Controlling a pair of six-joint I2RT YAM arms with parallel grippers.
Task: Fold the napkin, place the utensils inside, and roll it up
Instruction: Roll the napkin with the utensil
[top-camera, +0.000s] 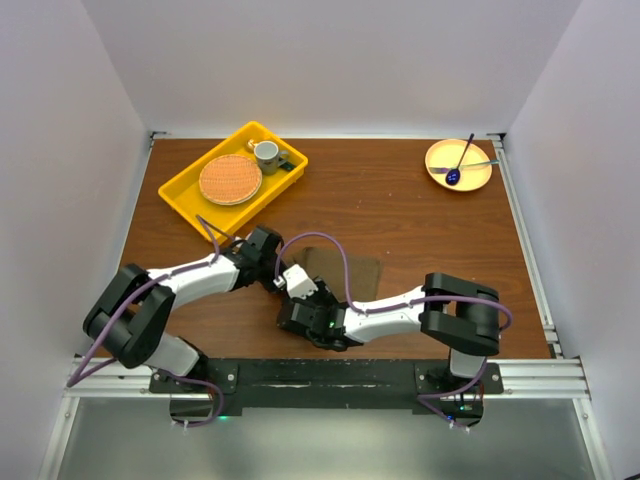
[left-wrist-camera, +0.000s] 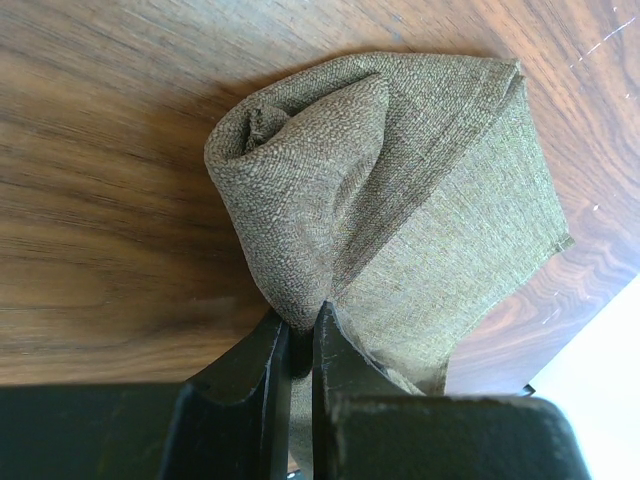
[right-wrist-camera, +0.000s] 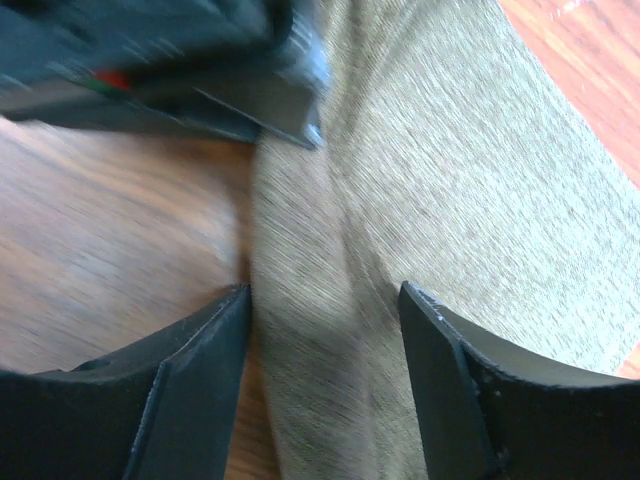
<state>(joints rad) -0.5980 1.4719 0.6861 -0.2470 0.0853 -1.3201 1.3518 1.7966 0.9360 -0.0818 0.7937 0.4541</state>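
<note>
**Top view.** The napkin (top-camera: 365, 275) lies on the counter (top-camera: 420, 210), towards the near edge and between the two arms. The left claw (top-camera: 278, 275) and right claw (top-camera: 295, 305) meet at its left side. From this height I cannot judge either opening.

**Left wrist view.** The left claw (left-wrist-camera: 300, 330) is all but closed, its fingers pinching a gathered fold of the napkin (left-wrist-camera: 430, 200). The cloth rises from that pinch into a loose, bunched roll. It is thin, soft and light, so I judge it will sag and unroll if let go. The rolled end, taken through all its layers, is the place to grip.

**Right wrist view.** The picture is blurred. The right claw (right-wrist-camera: 325, 295) stands wide open and holds nothing. Its fingers straddle the raised ridge of the napkin (right-wrist-camera: 480, 200). I cannot tell whether they touch it.

**Utensils.** I see some only on the yellow plate, in the top view. Whether any are inside the roll, I cannot tell.
</note>
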